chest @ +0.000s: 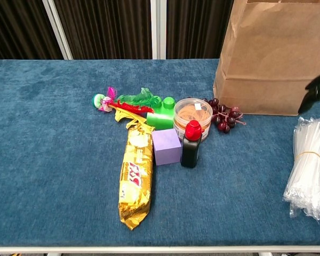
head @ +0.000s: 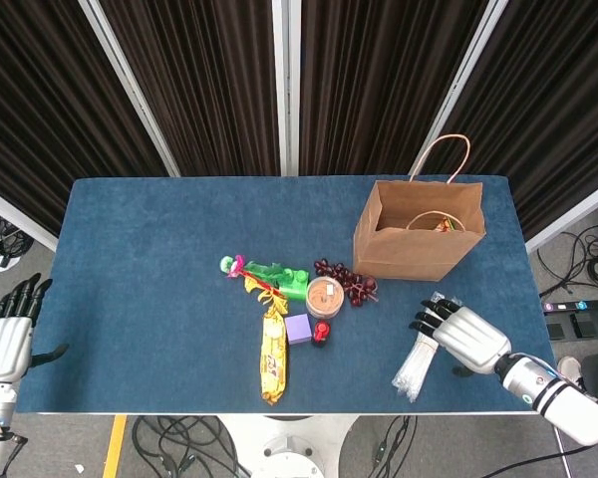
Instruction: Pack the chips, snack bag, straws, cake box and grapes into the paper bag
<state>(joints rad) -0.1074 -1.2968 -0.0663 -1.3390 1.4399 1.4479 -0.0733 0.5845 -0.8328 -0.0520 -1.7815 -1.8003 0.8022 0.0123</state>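
R hand beside straws

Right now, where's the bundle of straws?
The straws lie near the table's front right edge in the head view, in front of the paper bag, with the right hand just beside them.

Looks like a robotics lab or test studio — blue felt-covered table set against dark pleated curtains with white frame posts, loose cables and a power strip trailing over bare grey floor — nothing homely.
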